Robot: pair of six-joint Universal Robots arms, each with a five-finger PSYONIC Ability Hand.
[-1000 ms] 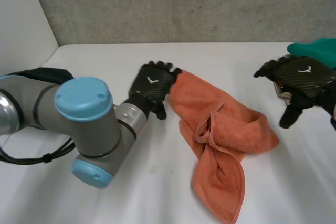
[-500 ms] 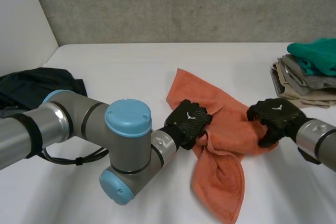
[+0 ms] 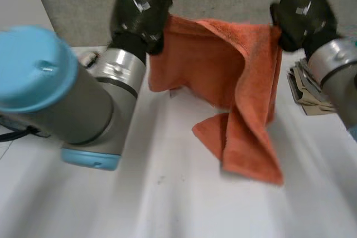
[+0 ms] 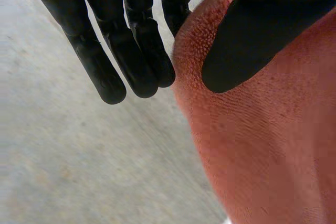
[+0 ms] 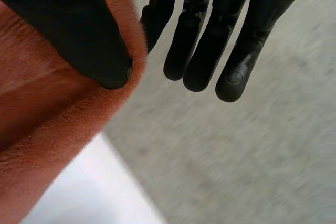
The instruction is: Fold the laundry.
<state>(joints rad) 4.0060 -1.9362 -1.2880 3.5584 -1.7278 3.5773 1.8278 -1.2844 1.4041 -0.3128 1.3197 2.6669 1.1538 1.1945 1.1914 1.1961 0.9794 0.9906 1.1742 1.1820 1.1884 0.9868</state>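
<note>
Orange terry towel (image 3: 234, 82) hangs between my robot hands. My left robot hand (image 3: 139, 15) pinches the top corner at ten o'clock under its thumb, and my right robot hand (image 3: 301, 18) pinches the corner at two o'clock. Both holds look shallow, close to the hem, so a jerk could slip a corner free. The twisted tail at five o'clock seems to reach the white table (image 3: 167, 204). It may crease the fold or brush the folded beige clothes pile (image 3: 304, 90) at three o'clock.
</note>
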